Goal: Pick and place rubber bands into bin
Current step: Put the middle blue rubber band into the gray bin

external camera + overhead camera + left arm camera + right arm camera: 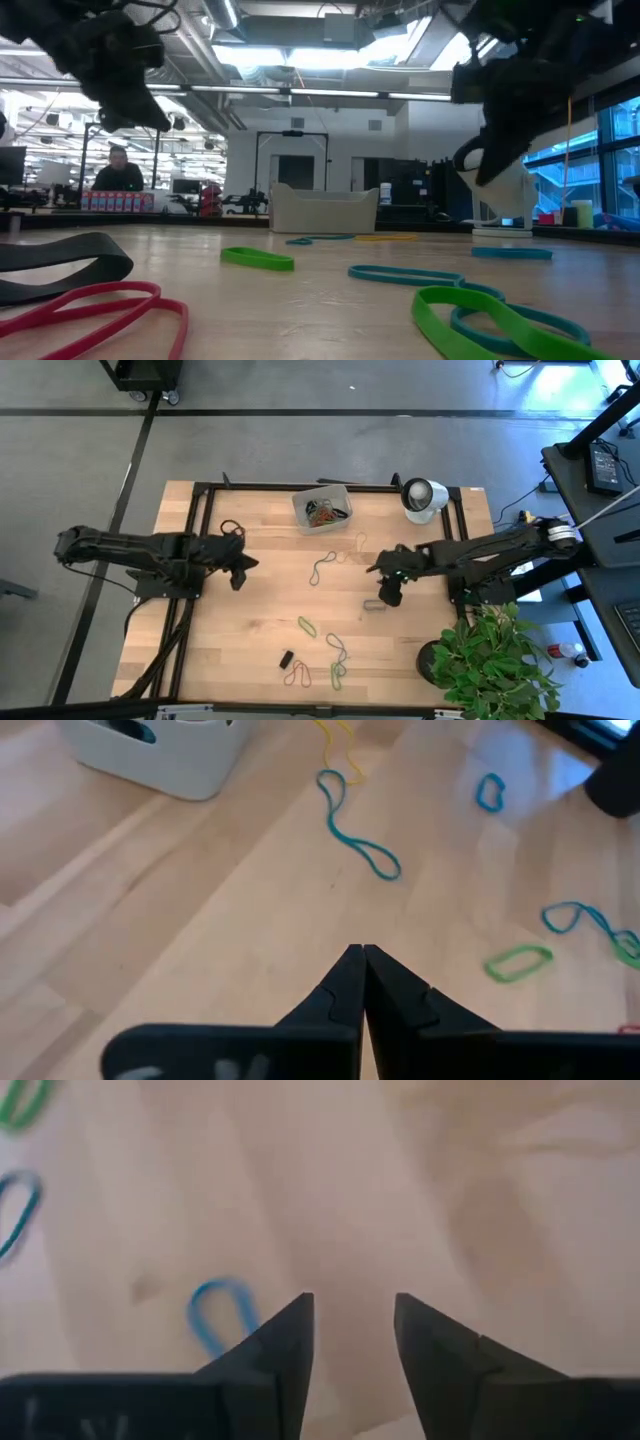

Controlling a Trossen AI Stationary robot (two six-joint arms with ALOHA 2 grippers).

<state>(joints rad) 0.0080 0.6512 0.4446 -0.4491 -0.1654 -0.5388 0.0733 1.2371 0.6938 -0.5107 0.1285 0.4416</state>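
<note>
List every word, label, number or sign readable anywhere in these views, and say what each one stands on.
No text can be read in any view.
Left claw: faint pale marks on its dark body, too blurred to read.
Right claw: the same kind of faint marks, unreadable.
Bin: no label visible.
Row of red and blue packages in the room behind: print too small to read.
</note>
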